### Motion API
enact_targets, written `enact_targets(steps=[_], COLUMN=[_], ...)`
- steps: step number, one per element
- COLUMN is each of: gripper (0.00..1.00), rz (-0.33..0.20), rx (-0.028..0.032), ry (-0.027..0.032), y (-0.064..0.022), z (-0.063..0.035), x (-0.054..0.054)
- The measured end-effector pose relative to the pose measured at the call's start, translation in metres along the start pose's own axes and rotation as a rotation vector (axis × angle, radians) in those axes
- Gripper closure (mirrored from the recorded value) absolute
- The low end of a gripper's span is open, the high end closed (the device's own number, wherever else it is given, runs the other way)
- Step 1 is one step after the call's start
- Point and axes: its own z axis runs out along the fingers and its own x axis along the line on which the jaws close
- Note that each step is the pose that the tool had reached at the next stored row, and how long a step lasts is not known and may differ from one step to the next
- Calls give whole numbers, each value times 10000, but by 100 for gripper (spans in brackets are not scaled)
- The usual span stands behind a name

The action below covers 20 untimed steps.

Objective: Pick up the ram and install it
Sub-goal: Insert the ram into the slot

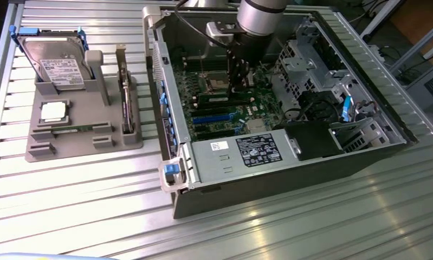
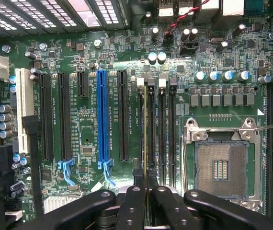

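Basically my gripper (image 2: 143, 175) was pinched narrow on the ram (image 2: 151, 139), fingers (image 2: 137, 191) clamping its edge so the stick stood on edge, lined up with a DIMM slot (image 2: 161, 129) on the motherboard (image 2: 88, 139). It sat low in the slot beside the empty CPU socket (image 2: 220, 170), inside the open PC case (image 1: 274, 157). Whether it was fully seated, I couldn't tell. Outside, the grey parts tray (image 1: 79, 135) held the hard drive (image 1: 53, 59).

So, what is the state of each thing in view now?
Thin green ram stick: on edge on the green motherboard, seating unclear.
Black gripper: shut on the ram stick.
Square metal processor socket: empty.
Grey computer case: side open.
Silver hard drive: upright in grey holder.
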Motion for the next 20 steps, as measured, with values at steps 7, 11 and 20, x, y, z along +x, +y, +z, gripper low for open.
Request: enact_targets(steps=[7, 11, 20], gripper=[88, 88, 80], rz=[-234, -407, -404], rx=[19, 35, 35], ry=[9, 13, 126], y=[-39, -39, -38], z=[-1, 3, -52], x=[7, 13, 17])
